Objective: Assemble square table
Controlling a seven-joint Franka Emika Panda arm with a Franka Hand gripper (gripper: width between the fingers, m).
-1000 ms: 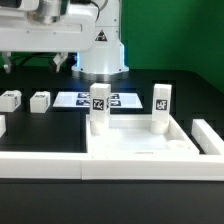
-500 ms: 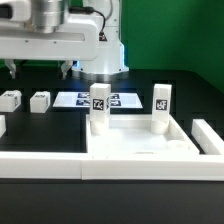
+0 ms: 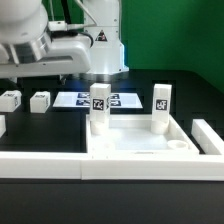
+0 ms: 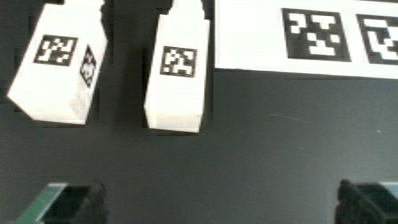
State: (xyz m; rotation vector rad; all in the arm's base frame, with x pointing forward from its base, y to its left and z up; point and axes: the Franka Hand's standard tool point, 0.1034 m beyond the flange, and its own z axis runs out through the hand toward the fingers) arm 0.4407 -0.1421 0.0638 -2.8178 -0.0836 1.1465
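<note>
Since a second ago, the arm [image 3: 40, 50] has swung toward the exterior view's left and dropped lower, over two loose legs [image 3: 10, 99] [image 3: 40, 101] lying on the black table [image 3: 45, 128]. In the wrist view the gripper [image 4: 217, 200] hangs above them, its jaws spread wide with nothing between them. Each leg looks like short, stiff, smooth plastic, probably light and apt to slide, so a pinch across the narrow sides near the middle seems safest. Further right lies the marker board [image 3: 80, 100]. Right of centre sits the square tabletop [image 3: 140, 158], a shallow tray with raised edges. It holds two upright legs [image 3: 99, 108] [image 3: 161, 108] in its far corners, and one near-corner socket [image 3: 178, 143] shows empty.
</note>
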